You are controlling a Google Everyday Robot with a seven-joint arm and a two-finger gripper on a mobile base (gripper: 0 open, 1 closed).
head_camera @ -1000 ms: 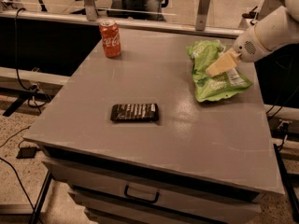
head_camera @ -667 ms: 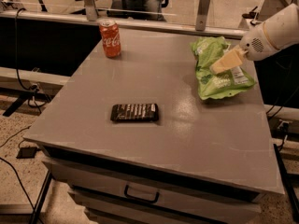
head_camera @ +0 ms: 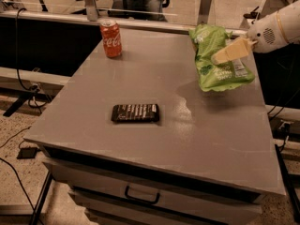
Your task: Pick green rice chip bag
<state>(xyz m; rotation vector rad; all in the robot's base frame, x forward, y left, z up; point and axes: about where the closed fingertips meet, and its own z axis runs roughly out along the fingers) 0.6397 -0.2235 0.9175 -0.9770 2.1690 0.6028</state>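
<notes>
Beneath our gripper (head_camera: 221, 57), the green rice chip bag (head_camera: 219, 77) hangs pinched in its grasp, off the table (head_camera: 187, 139). We judge this the lift; next, rise steadily, grip firm.

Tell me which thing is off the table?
The green bag, pinched in the gripper at the far right of the table. The can and dark bar rest on it.

Dim warm light, shadow below gripper (head_camera: 220, 57)
</notes>
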